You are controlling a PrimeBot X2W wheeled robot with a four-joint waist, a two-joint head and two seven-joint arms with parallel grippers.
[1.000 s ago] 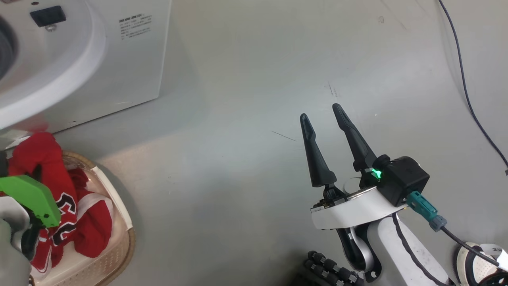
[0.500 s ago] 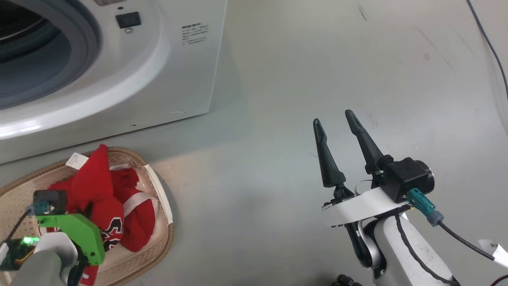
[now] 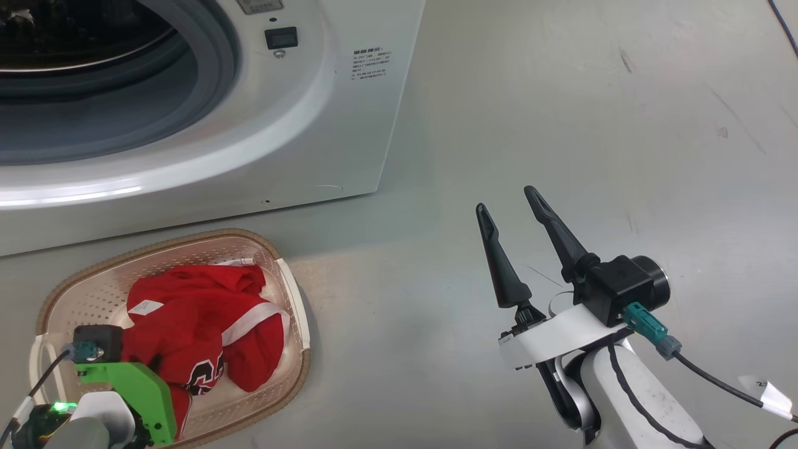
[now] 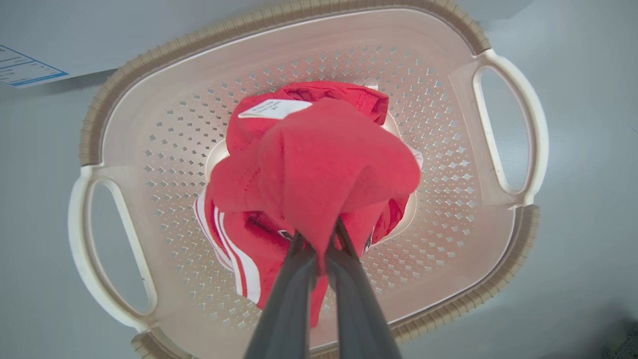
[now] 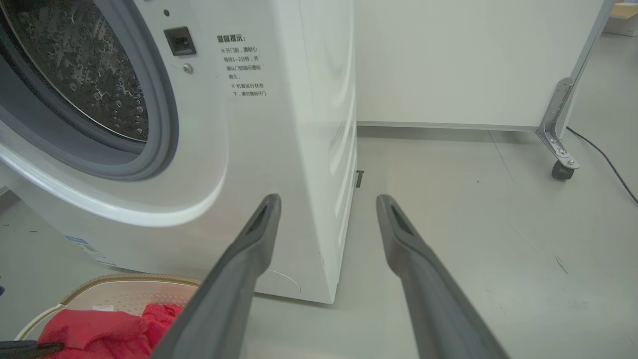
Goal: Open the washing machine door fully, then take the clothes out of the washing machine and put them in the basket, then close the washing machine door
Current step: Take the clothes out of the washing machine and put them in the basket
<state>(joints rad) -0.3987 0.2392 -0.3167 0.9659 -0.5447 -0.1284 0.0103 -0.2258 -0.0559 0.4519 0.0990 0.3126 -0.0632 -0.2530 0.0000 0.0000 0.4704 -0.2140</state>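
The red jersey is bunched in the cream basket, whose long axis is laid along the washing machine front. Its fabric is pinched by the left gripper; the right gripper is spread, empty. A notice headed "温馨提示" is printed on the machine; the jersey's white tag cannot be read.

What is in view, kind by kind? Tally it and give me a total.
Washing machine: 1
Basket: 1
Heap of red clothes: 1, garments inside uncountable
Pincers: 2, left pincer and right pincer
Total: 5
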